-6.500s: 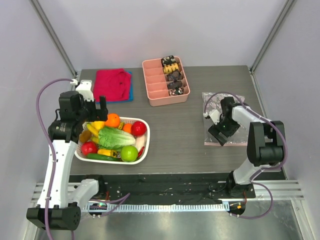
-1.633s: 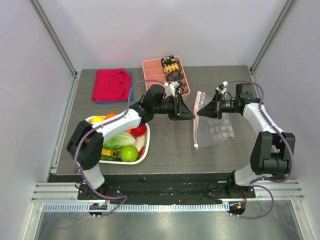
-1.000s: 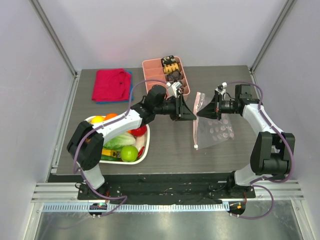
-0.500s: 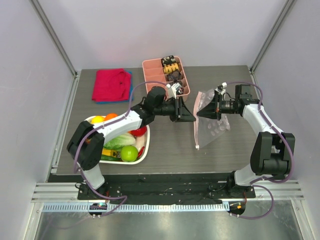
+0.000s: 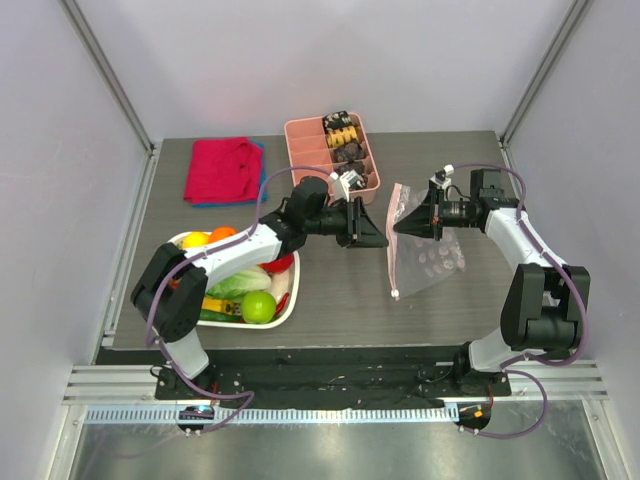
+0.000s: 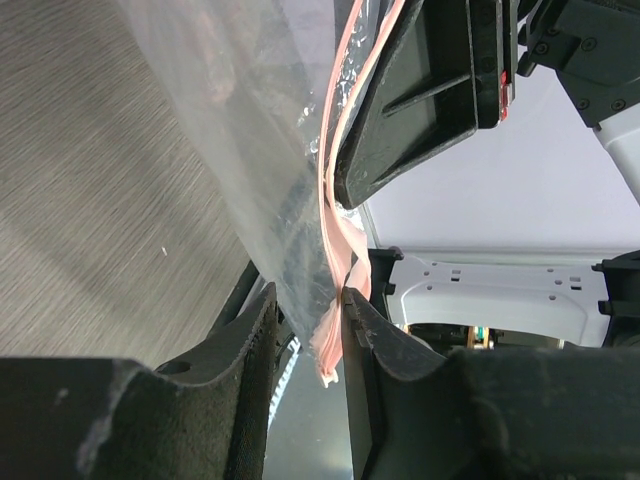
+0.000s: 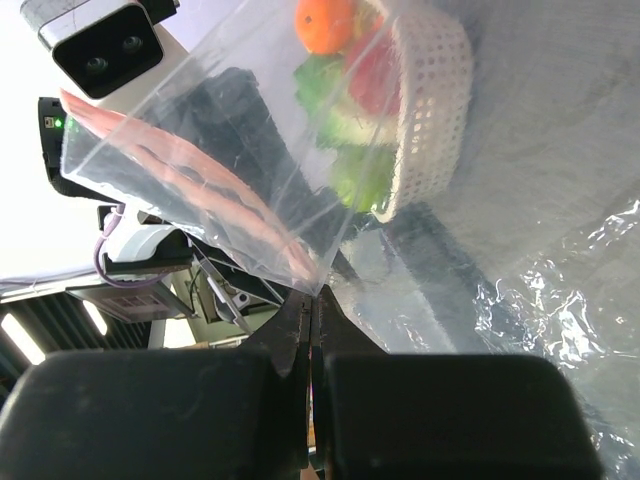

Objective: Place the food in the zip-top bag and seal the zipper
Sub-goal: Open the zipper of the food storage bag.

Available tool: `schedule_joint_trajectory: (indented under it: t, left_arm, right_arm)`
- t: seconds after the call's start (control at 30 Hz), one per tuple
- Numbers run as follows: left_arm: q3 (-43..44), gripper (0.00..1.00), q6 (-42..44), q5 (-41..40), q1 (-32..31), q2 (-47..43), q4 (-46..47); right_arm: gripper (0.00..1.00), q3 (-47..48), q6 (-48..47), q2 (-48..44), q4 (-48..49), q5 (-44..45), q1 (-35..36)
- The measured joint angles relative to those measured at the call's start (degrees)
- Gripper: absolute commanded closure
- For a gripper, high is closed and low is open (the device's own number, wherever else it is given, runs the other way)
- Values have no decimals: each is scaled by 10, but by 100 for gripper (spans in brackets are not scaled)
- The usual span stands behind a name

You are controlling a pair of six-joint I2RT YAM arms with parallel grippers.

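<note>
The clear dotted zip-top bag point(image 5: 432, 262) hangs above the table at right of centre. My right gripper point(image 5: 401, 226) is shut on its upper edge, and its jaws point(image 7: 310, 300) pinch the film by the pink zipper point(image 7: 190, 170). My left gripper point(image 5: 377, 235) faces it from the left. In the left wrist view that gripper point(image 6: 308, 296) is open, and the zipper strip point(image 6: 335, 230) hangs between its fingers against the right one. The food, an orange point(image 5: 222, 235), lettuce point(image 5: 236, 282), a green apple point(image 5: 258, 306) and a red fruit point(image 5: 281, 262), lies in the white mesh basket point(image 5: 292, 296).
A pink compartment tray point(image 5: 318, 186) with small rolled cloth items stands at the back centre. Red and blue folded cloths point(image 5: 222, 168) lie at the back left. The left arm stretches over the basket's far side.
The bag bulged and lifted half a second ago and now hangs flatter again. Both grippers have moved and turned a lot since the earliest picture.
</note>
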Motion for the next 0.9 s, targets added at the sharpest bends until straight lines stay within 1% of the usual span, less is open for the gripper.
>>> schedule_joint_trajectory:
  t: [0.3,0.4,0.53,0.57,0.6,0.63,0.67,0.73,0.77,0.83,0.9]
  left_arm:
    - [10,69,1,-5,0,1,-6]
    - [22,72,2,-10,-1,3,-12]
    - [30,82,5,-17,-2,6,-19]
    - [30,91,5,-18,-2,6,-22]
    - [30,95,6,-19,-2,6,-24]
    - [30,100,8,-20,-2,6,-27]
    - [30,100,14,-22,-1,6,-33]
    - [30,100,20,-24,2,6,-44]
    - [30,100,24,-29,3,6,-53]
    - [30,100,35,-41,8,4,-81]
    - [30,100,42,-54,16,1,-106]
  right_arm:
    - [98,-2,1,-4,1,1,11]
    - [99,-6,5,-14,4,2,20]
    - [99,-6,7,-17,10,2,23]
    - [99,-6,7,-17,9,2,23]
    - [94,-6,7,-17,9,2,23]
    - [88,-6,7,-17,10,2,23]
    - [66,-6,7,-17,10,3,23]
    - [43,-6,0,-17,8,8,23]
    - [25,-4,-1,-17,3,12,22]
    - [17,18,-31,-15,-35,35,21]
    - [16,62,-82,-11,-93,79,24]
